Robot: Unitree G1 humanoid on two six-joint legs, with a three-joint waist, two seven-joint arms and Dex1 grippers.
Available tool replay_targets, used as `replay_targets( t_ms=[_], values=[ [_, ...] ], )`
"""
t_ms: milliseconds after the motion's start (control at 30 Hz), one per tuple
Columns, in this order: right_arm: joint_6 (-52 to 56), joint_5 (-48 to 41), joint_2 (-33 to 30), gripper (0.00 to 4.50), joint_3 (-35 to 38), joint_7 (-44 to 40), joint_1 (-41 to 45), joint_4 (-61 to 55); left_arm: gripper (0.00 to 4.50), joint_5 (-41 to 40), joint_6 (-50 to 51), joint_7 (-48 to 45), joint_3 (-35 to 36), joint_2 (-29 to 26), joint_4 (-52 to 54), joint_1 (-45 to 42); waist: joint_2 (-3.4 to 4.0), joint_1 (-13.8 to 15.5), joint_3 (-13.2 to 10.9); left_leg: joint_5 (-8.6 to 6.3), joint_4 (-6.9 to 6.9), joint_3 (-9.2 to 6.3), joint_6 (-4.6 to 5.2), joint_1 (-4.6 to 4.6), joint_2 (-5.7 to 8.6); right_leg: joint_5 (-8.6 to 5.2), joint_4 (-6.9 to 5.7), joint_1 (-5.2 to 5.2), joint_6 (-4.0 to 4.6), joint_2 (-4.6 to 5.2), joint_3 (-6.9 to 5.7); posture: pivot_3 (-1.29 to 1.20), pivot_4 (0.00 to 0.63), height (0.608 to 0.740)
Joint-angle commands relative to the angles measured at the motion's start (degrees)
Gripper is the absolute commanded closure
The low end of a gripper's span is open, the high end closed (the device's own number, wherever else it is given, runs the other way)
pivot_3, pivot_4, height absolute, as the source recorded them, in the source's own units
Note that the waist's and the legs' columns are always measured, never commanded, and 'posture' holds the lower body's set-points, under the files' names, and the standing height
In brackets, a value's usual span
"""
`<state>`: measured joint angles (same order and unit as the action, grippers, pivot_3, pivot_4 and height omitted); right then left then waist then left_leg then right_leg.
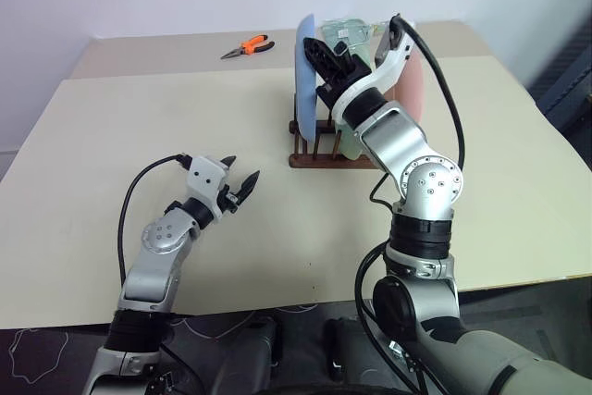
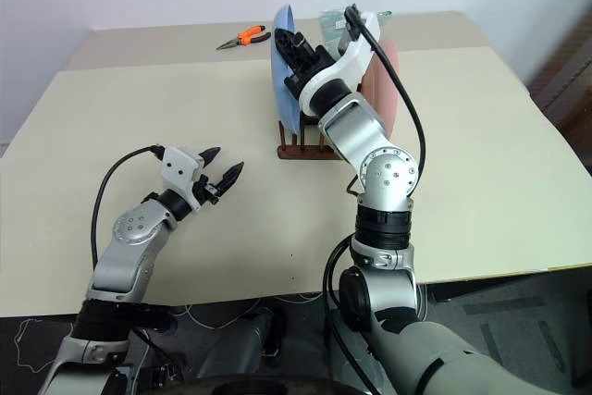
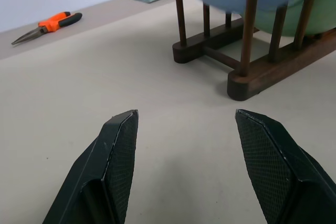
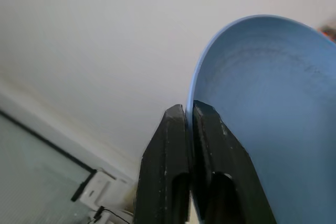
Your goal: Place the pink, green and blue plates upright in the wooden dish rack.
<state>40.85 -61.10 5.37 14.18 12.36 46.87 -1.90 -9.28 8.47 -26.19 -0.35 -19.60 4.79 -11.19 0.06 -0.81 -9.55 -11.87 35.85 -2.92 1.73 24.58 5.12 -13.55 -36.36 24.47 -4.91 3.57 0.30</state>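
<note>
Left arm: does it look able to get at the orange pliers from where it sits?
Probably yes. The left gripper hovers open over bare table, and nothing lies between it and the orange pliers at the far side; the wooden dish rack stands off to its right. Whether the arm stretches that far is uncertain.

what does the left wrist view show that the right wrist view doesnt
Left wrist view alone: the left hand with fingers spread and holding nothing, the tan table, orange-handled pliers, the wooden dish rack with its upright pegs, and the green plate standing behind the blue one.

Right wrist view alone: the right hand, its fingers pinched on the blue plate's rim, with the pale wall behind.

Both: the blue plate, seen low between the pegs from the left wrist and by its upper rim from the right.
</note>
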Motion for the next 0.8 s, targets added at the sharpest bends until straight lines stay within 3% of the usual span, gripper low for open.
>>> replay_targets(
  t_ms=[33, 133, 500, 633, 700, 800],
  values=[
    [-0.4, 1.9, -1.0, 2.52, -0.8, -0.7, 2.1, -0.4, 1.48, 0.1, -0.5, 0.0, 0.1, 0.2, 2.2, -0.1, 0.01, 0.0, 0.0, 0.0, 0.0, 0.0, 0.0, 0.0, 0.0, 0.0, 0.0, 0.0, 0.0, 0.0, 0.0, 0.0, 0.15, 0.726],
    [-0.3, 5.7, -3.3, 1.01, -3.3, -3.4, 3.1, -1.0, 1.48, 0.2, -0.6, 0.0, -0.1, 0.1, 2.2, 0.1, 0.02, 0.0, 0.0, 0.0, 0.0, 0.0, 0.0, 0.01, 0.0, 0.0, 0.0, 0.0, 0.0, 0.0, 0.0, 0.0, 0.15, 0.726],
    [-1.6, 20.7, -14.8, 1.01, -12.9, -17.6, 7.1, -4.0, 1.48, 0.3, -0.5, 0.3, -1.1, 0.7, 2.4, 0.3, 0.02, 0.0, 0.0, 0.0, 0.0, 0.01, 0.0, 0.01, 0.0, 0.0, 0.02, 0.0, 0.0, 0.01, 0.0, 0.0, 0.15, 0.726],
    [-9.1, 33.7, -25.4, 1.01, -15.2, -22.1, 8.1, -5.8, 1.48, 0.4, -0.7, 0.2, -1.2, 0.9, 2.2, 0.6, 0.01, 0.4, 0.0, 0.0, 0.04, 0.0, 0.0, 0.04, 0.01, 0.0, 0.09, 0.01, 0.0, 0.03, -0.03, 0.0, 0.15, 0.726],
    [-12.1, 34.5, -30.9, 1.01, -12.3, -27.2, 4.9, -7.7, 1.48, 0.8, -0.9, 0.3, -0.9, 0.5, 2.6, 1.1, 0.0, 0.6, 0.0, -0.02, 0.05, -0.01, -0.01, 0.05, 0.02, -0.01, 0.16, 0.01, 0.01, 0.05, -0.04, 0.0, 0.15, 0.726],
    [-14.0, 32.1, -40.0, 0.18, -4.0, -35.5, -3.9, -10.1, 1.48, 0.6, -0.8, 0.4, 0.5, -0.4, 2.7, 2.1, -0.06, 1.5, 0.0, -0.06, 0.02, -0.01, 0.06, 0.06, 0.01, -0.01, 0.27, -0.12, -0.01, 0.05, -0.05, 0.0, 0.15, 0.726]
  ],
)
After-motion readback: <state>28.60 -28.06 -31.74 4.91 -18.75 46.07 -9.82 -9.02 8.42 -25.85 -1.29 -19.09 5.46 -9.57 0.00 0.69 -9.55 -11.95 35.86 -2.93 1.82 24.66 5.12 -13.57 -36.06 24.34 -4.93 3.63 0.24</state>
